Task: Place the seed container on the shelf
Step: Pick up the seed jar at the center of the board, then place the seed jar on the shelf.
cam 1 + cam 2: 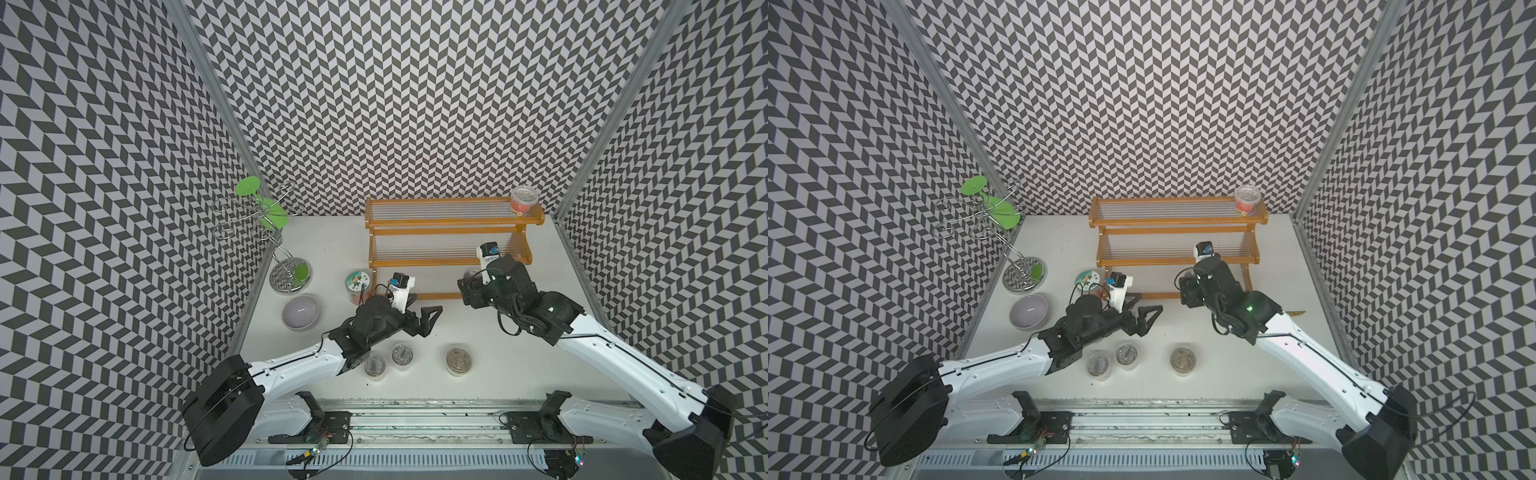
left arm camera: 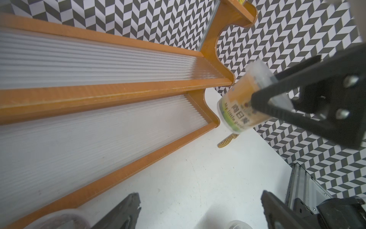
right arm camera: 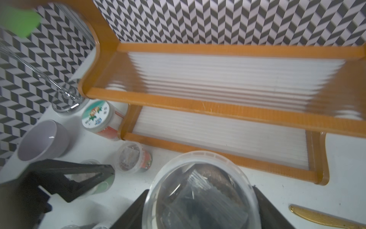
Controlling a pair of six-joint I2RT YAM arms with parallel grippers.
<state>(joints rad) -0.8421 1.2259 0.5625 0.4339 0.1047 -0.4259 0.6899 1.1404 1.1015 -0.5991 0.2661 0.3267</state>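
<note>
The seed container point(image 2: 240, 103), a clear-lidded jar with an orange label, is tilted in the air in front of the right half of the shelf's lowest tier. My right gripper point(image 3: 200, 190) is shut on it, a finger on each side of its lid point(image 3: 198, 174). In a top view the right gripper point(image 1: 469, 284) hovers over the front rail of the shelf point(image 1: 449, 220), an orange-brown stepped rack with clear ribbed tiers. My left gripper point(image 1: 424, 306) stands open and holds nothing, low over the table in front of the shelf's left half, its fingers wide apart point(image 2: 200, 195).
A red-filled jar point(image 1: 523, 200) stands on the top tier's right end. A jar with a pictured lid point(image 1: 358, 284) sits by the shelf's left foot. Three clear jars point(image 1: 402, 355) line the front. A lavender bowl point(image 1: 301, 311), a wire stand point(image 1: 266, 224) and a gold utensil point(image 3: 316, 217) are nearby.
</note>
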